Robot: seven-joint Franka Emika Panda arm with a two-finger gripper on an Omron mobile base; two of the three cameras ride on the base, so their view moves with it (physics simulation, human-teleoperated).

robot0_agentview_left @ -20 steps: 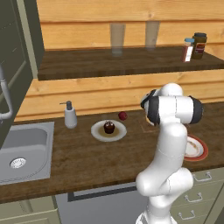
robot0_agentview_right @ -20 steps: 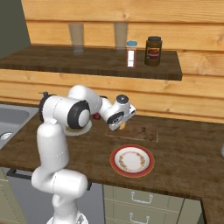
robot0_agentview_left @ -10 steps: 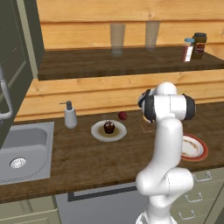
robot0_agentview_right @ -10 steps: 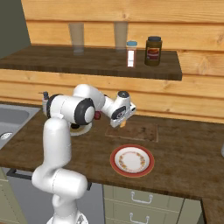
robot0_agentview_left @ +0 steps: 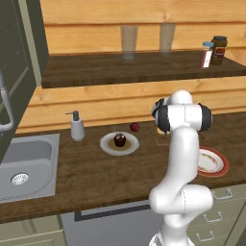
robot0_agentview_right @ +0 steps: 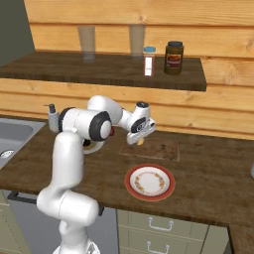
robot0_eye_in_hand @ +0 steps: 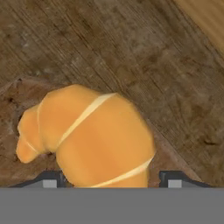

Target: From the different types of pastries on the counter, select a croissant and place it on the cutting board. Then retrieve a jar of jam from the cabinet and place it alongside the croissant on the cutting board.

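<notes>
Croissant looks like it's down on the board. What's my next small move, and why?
Probably lift the gripper straight up. In the hand view its fingertips stand apart on either side of the croissant, which seems to rest on the cutting board. The jam jar waits on the shelf.

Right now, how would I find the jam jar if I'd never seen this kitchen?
Look at the long dark wooden shelf above the counter. At its right end stands the jam jar: dark brown with a black lid, beside a thinner white, blue-capped bottle.

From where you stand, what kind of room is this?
Most likely a home kitchen: a steel sink is set into a wooden counter, a soap dispenser stands beside it, and a jar sits on the wall shelf.
</notes>
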